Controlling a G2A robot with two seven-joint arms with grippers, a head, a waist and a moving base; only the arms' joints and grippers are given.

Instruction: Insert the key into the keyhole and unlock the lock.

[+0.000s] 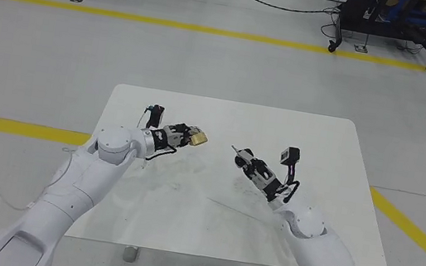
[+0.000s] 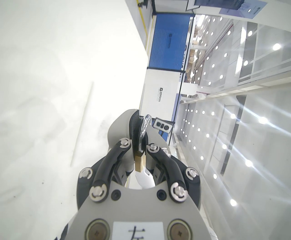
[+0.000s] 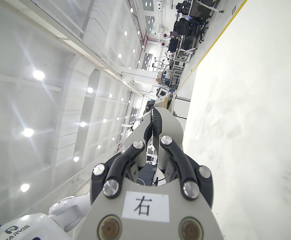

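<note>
My left gripper [image 1: 185, 137] is shut on a brass padlock [image 1: 197, 138] and holds it above the white table [image 1: 216, 217], left of centre. In the left wrist view the silver shackle [image 2: 145, 127] and the brass body [image 2: 139, 162] sit pinched between the fingers of the left gripper [image 2: 142, 117]. To the right, my right gripper [image 1: 242, 158] is shut on a thin key [image 1: 235, 148] whose tip points toward the padlock across a small gap. In the right wrist view the right gripper [image 3: 151, 114] has its pads pressed together, and the tan padlock [image 3: 166, 102] shows beyond them.
The table's far edge [image 1: 234, 103] lies beyond both grippers. Yellow floor lines [image 1: 212, 30] cross the floor around the table. A black wheeled frame [image 1: 388, 31] stands far off at the back right.
</note>
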